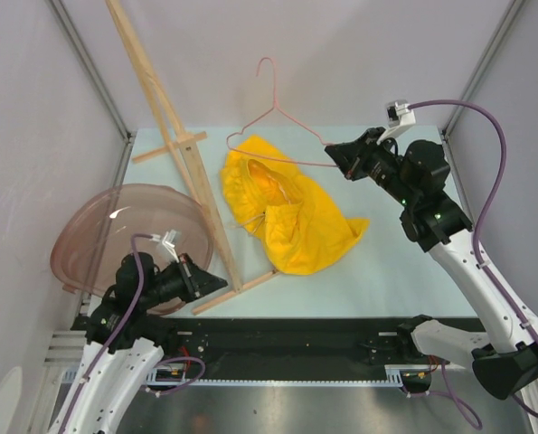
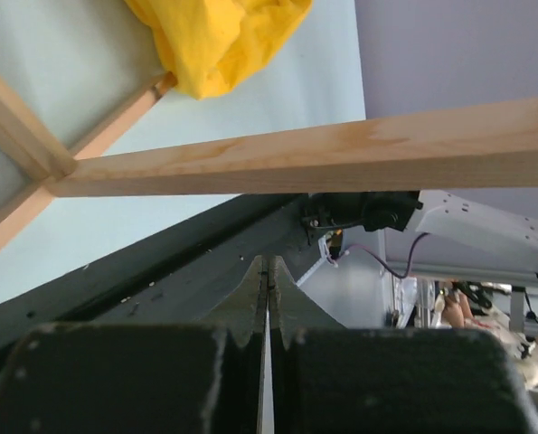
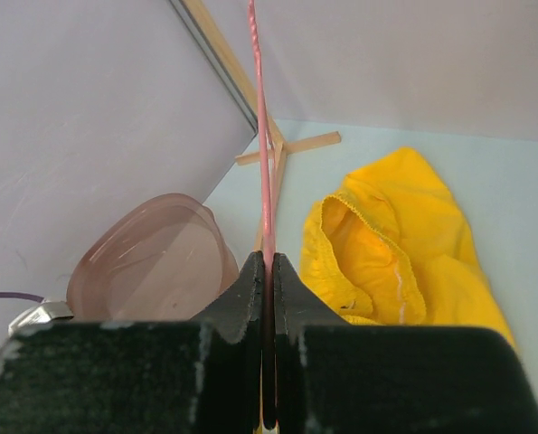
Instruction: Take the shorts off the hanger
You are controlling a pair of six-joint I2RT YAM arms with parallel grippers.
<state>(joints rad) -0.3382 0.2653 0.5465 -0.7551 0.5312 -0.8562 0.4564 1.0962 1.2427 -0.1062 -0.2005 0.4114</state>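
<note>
Shorts (image 1: 291, 217) lie crumpled in a yellow heap in the middle of the surface (image 1: 386, 271). The hanger (image 1: 276, 99) stands tilted above their far end, hook pointing away from us. Its lower wire crosses the top of the fabric, and we cannot tell whether any cloth is caught on it.

We judge the task to be at the step of threading the wire into the shorts. The next move calls for lowering the hanger so that its lower wire goes into the waist opening.

Our right claw (image 1: 334, 155) is clamped on the wire at the hanger's right corner, with the arm stretched forward and its wrist turned inward. The right wrist view shows the pink wire (image 3: 261, 136) pinched between the jaws.

Our left claw (image 1: 219, 282) is pressed together with nothing in it. That arm is folded low by the foot of the wooden rack (image 1: 174, 136), next to the bowl (image 1: 97, 235).
</note>
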